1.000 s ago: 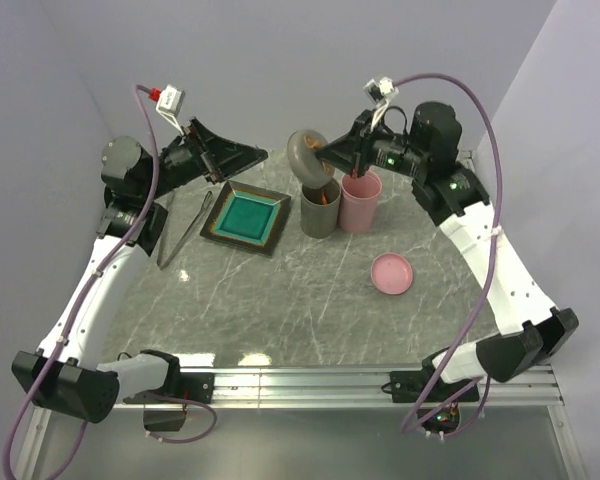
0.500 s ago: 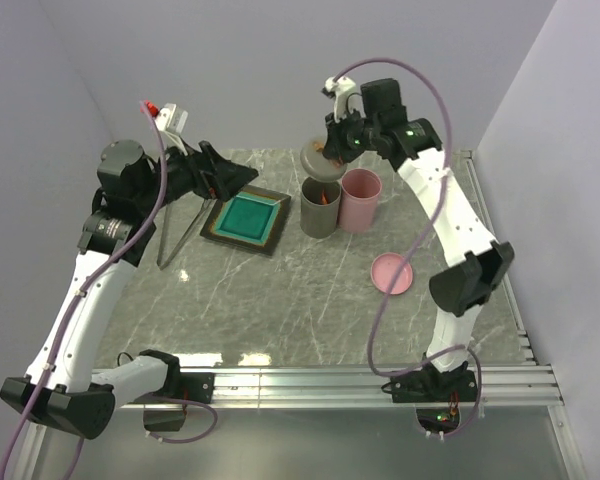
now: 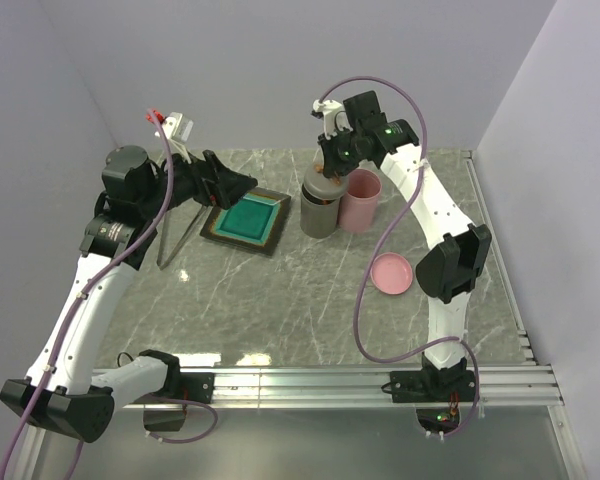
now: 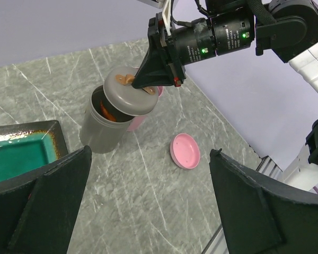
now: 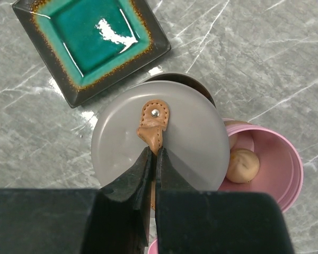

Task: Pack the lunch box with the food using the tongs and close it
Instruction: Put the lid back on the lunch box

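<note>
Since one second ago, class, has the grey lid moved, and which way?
Yes. Held by the right gripper, the grey lid has swung from on edge to flat, down over the mouth of the grey container.

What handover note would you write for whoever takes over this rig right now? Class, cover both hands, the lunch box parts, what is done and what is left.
Left hand: open, empty, above the square plate.
Right hand: shut on the tan tab of the grey lid, held over the grey container, not seated.
Food: orange chunks in the grey container; cream ball in the open pink container.
Tongs lie left of the plate; pink lid lies on the table.
Done: food seems packed. Left: seat the grey lid, fit the pink lid.
</note>
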